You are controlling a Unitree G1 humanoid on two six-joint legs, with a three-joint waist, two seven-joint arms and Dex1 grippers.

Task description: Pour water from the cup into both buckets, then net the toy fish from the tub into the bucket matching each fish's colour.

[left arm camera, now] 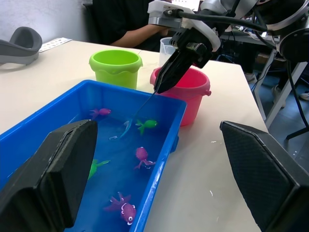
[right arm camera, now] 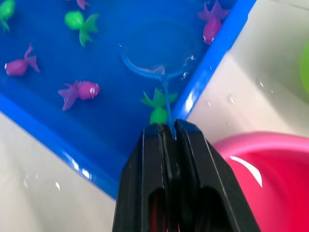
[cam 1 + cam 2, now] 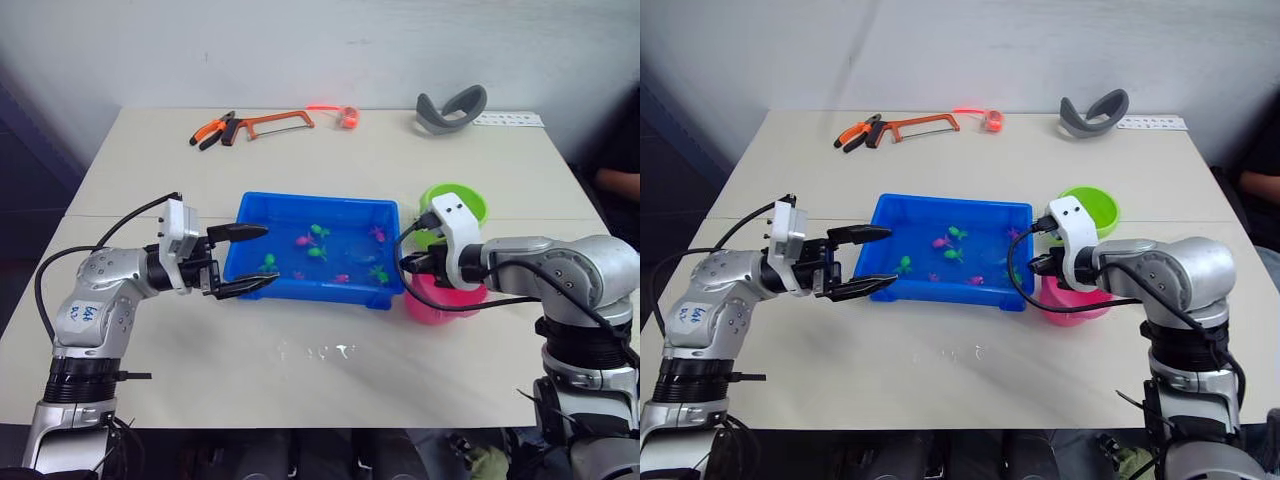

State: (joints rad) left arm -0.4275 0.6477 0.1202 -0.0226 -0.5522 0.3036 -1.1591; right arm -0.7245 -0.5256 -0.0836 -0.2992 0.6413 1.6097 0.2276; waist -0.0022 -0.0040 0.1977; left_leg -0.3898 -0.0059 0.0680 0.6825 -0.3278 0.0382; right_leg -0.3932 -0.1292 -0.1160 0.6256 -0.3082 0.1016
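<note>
Right gripper (image 1: 166, 79) has its jaws clamped on a thin blue net (image 2: 147, 67) dipped in the tub (image 3: 245, 215) among the toy fish (image 3: 318, 231) — the slim handle could twist or slip. Left gripper (image 3: 240, 260) jaws gape wide at the tub's end. Pink bucket (image 1: 190, 89) and green bucket (image 1: 116, 65) stand just beside the tub; a hacksaw (image 3: 275, 122) lies far back on the surface — nothing blocks.

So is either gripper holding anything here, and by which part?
The right gripper pinches the small blue fishing net by its thin handle's end. The left gripper is open, holding nothing.

Workshop or lab, hacksaw (image 3: 278, 123), pliers (image 3: 212, 130), worktable (image 3: 300, 370)
</note>
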